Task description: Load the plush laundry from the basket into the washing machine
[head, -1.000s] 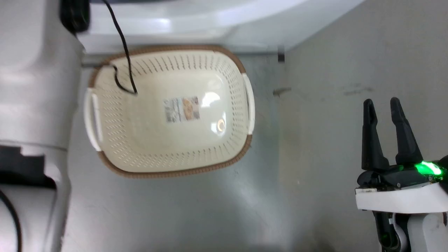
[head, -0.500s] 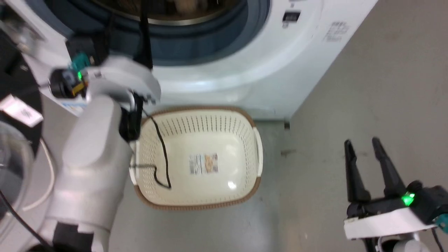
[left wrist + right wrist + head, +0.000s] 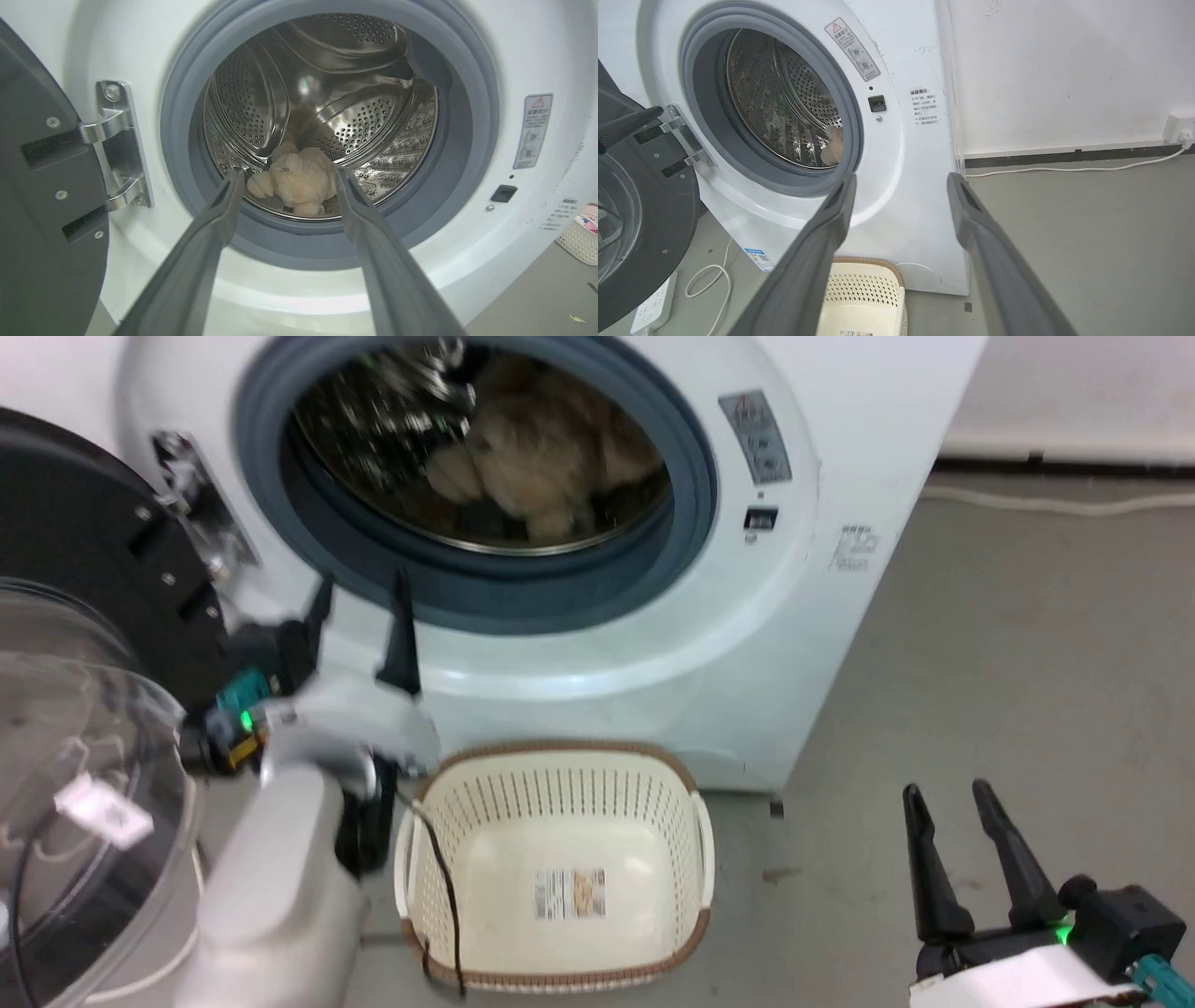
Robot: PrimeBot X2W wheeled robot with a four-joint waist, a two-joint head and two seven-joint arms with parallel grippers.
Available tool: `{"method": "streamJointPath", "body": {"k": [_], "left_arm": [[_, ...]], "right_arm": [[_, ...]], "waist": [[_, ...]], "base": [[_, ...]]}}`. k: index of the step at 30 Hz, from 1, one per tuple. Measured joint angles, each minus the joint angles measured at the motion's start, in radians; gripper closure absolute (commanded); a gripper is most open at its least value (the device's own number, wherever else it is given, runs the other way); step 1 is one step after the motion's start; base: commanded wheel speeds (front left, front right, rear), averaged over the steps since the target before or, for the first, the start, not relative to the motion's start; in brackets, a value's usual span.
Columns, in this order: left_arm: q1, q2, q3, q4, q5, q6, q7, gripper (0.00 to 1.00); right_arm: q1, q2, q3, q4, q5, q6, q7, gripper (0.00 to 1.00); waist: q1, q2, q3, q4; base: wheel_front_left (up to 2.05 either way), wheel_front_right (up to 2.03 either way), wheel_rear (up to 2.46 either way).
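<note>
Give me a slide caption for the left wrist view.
Open left gripper faces the washing machine, the plush laundry lying in its drum.

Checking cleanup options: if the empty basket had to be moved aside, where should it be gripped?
Probably its white side handle on the right, from above with the right end effector. The basket sits upright, that handle juts out with bare floor beside it, while the left arm crowds the opposite handle.

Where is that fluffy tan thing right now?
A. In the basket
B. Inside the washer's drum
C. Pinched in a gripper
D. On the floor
B: the plush lies at the bottom of the steel drum, behind the grey seal of the washer.
</note>
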Motion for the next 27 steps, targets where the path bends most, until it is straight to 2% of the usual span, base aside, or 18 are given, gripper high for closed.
{"method": "streamJointPath", "body": {"k": [4, 12, 27], "left_arm": [[0.103, 0.0, -0.007, -0.069, -0.013, -0.038, 0.0, 0.0], [0.264, 0.017, -0.005, -0.18, -0.028, -0.049, 0.0, 0.0], [0.532, 0.036, 0.014, -0.348, -0.061, 0.03, 0.03, 0.0]], "right_arm": [[0.022, 0.0, 0.002, 0.011, 0.006, 0.0, 0.0, 0.0], [0.065, 0.0, 0.003, 0.022, 0.008, 0.0, 0.0, 0.0], [0.095, 0.0, 0.003, 0.023, 0.015, 0.0, 0.0, 0.0]], "waist": [[0.0, 0.0, -0.054, 0.006], [0.0, 0.0, -0.135, 0.017], [0.0002, -0.0001, -0.163, 0.011]], "base": [[0.0, 0.0, 0.0], [0.0, 0.0, 0.0], [0.0, 0.0, 0.0]]}}
